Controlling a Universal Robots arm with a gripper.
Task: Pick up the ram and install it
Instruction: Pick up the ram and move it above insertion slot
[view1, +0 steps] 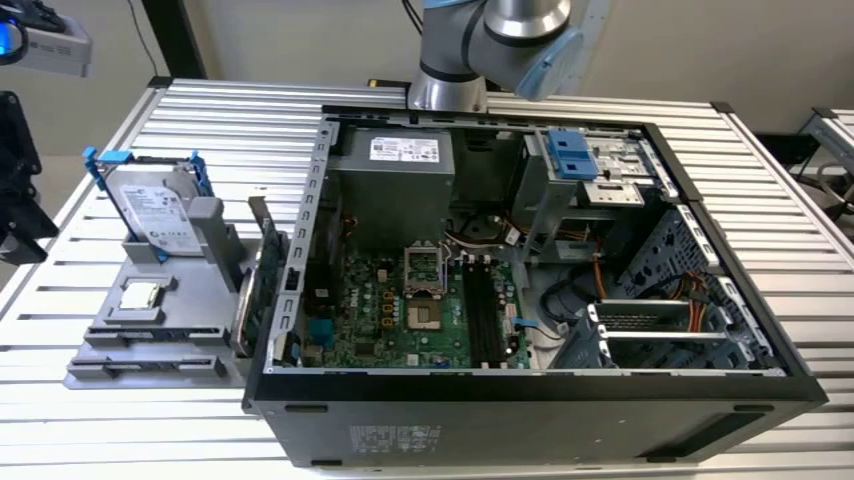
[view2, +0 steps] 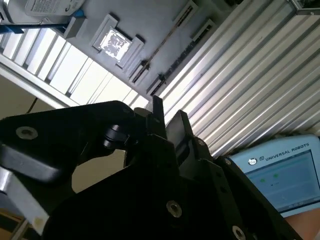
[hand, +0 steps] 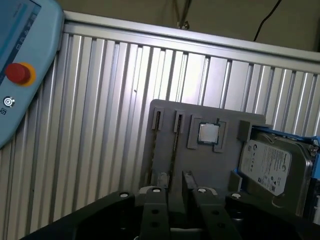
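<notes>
Pickup stage, by judgement, with nothing lifted and the reach to the part not yet made.

Exterior view: took the ram (view1: 271, 268) to be the thin dark board standing on its long edge in a slot at the front of the grey holder (view1: 194, 315), with 1 other board (view1: 244, 312) in a separate slot parallel to it. Noted the hard drive (view1: 154, 215) propped in its blue frame and the processor chip (view1: 140, 296) lying flat on the same holder. Saw the black memory slots (view1: 485, 315) on the motherboard (view1: 387, 310) looking bare, so judged installation not begun. Saw the arm (view1: 454, 60) standing behind the case.

Second wrist view: saw the gripper (view2: 167, 115) hanging high over the slatted table (view2: 260, 65), well apart from the holder (view2: 145, 20), with nothing visibly held. Could not tell whether it stood open or closed.

First wrist view: looked past the gripper (hand: 179, 192) onto the holder (hand: 167, 107), the chip (hand: 209, 133) and the hard drive (hand: 270, 165), with a teach pendant (hand: 25, 65) off to one side of them.

Judged that a clean pickup called for coming down at the slots at the holder's front, squaring to the board's thin top edge, and closing on the ram alone without catching its neighbour.
</notes>
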